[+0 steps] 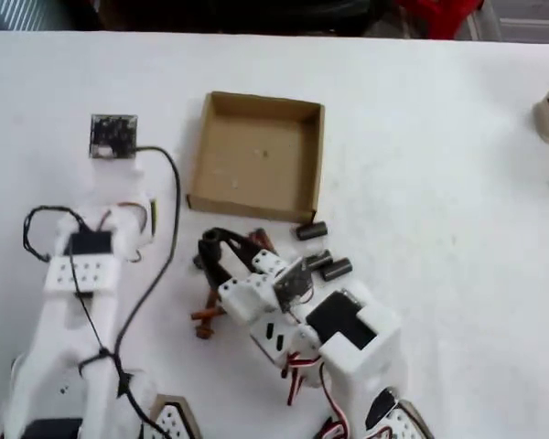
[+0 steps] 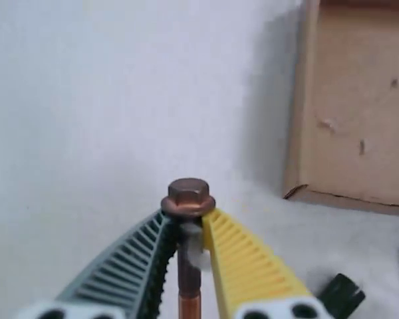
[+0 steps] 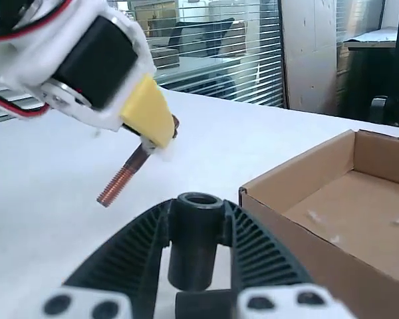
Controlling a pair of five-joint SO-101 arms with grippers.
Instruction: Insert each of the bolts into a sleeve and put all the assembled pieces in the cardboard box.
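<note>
Bolt: copper bolt [image 2: 187, 199], clamped just under its head by the left gripper [image 2: 188, 222], shank running back toward the wrist.
Sleeve: black sleeve [image 3: 195, 239], upright with its mouth up, pinched between the right gripper [image 3: 197, 207] fingers.
Bolt to sleeve: threaded tip tilted, above the sleeve's mouth and apart from it.
Cardboard box: cardboard box [image 3: 299, 246], open, just beside the right gripper.
Loose parts: spare sleeves [image 1: 311, 230] and spare bolts [image 1: 204, 317] lie on the table [image 1: 439, 183], either side of the right gripper.

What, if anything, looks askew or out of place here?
The bolt in the left gripper hangs slanted, its threaded tip off to one side of the upright sleeve in the right gripper, so they are not lined up. Nothing looks spilled or damaged.
</note>
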